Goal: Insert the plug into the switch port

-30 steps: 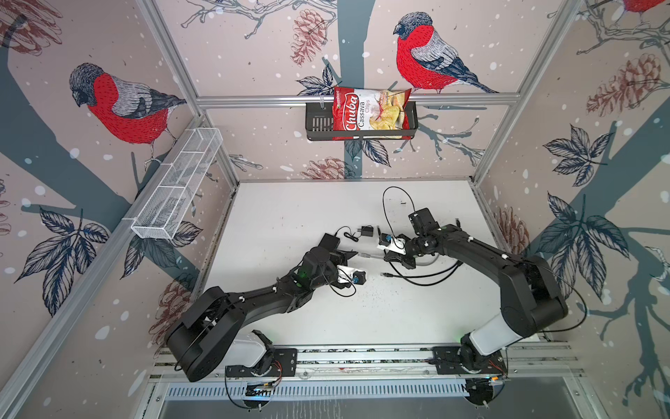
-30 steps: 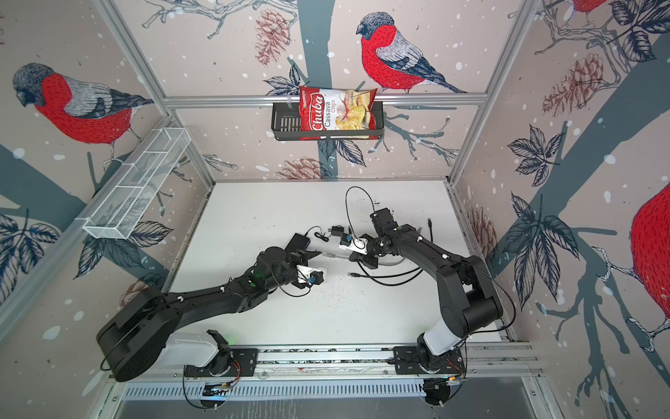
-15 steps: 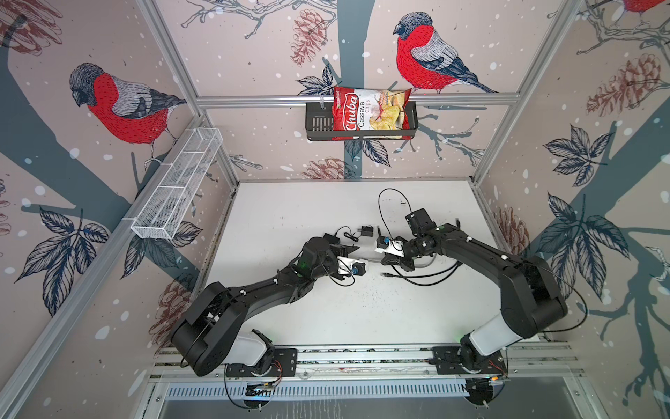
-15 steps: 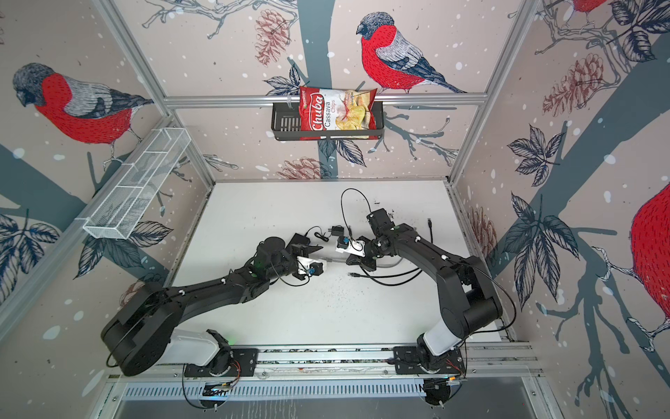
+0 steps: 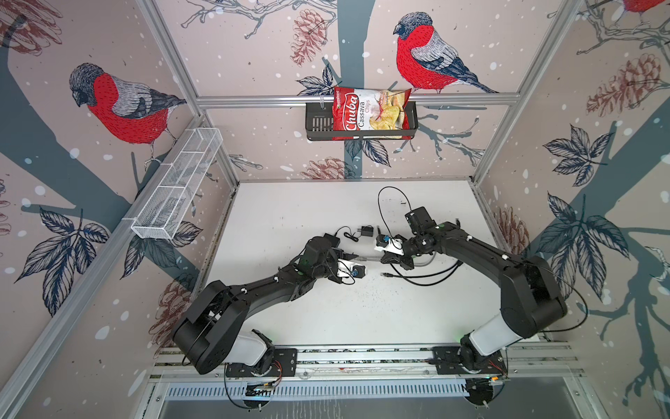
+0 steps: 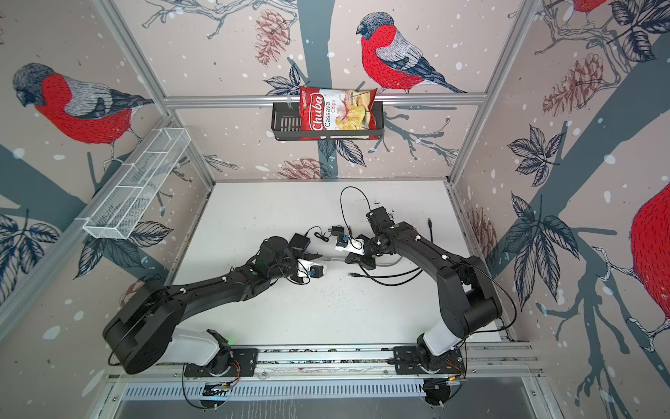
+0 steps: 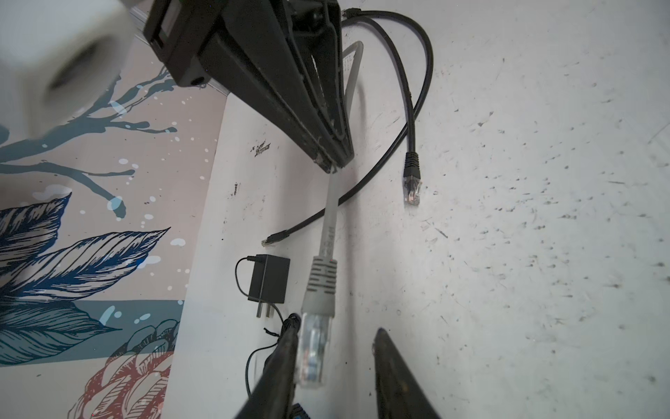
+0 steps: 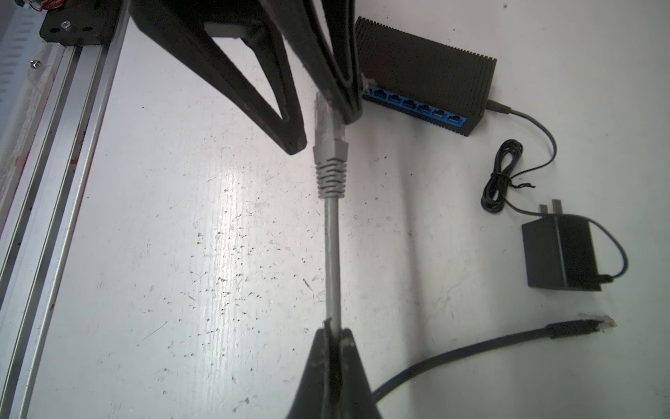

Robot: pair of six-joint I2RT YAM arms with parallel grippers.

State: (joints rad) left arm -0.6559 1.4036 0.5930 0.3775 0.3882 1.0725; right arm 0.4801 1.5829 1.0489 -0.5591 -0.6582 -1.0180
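Note:
A grey cable (image 8: 333, 254) ends in a clear plug (image 7: 313, 348) with a grey boot. My right gripper (image 8: 333, 328) is shut on the cable a short way behind the boot and holds it above the table. My left gripper (image 7: 335, 326) is open around the plug: one finger (image 7: 282, 362) touches its side, the other stands apart. In both top views the two grippers meet at mid-table, left gripper (image 5: 353, 258) facing right gripper (image 5: 382, 259). The switch (image 8: 424, 72), a black ribbed box with blue ports, lies flat beside the left arm, seen in a top view as the switch (image 5: 330, 238).
The switch's black power adapter (image 8: 560, 254) and its bundled thin cord (image 8: 502, 181) lie beside it. A loose black network cable with its own plug (image 7: 412, 181) curves over the white table under the right arm. The metal rail (image 8: 54, 163) borders the table's front edge.
My left gripper has stayed at the plug end of the grey cable and its jaws have narrowed around it. The right gripper keeps its hold on the cable.

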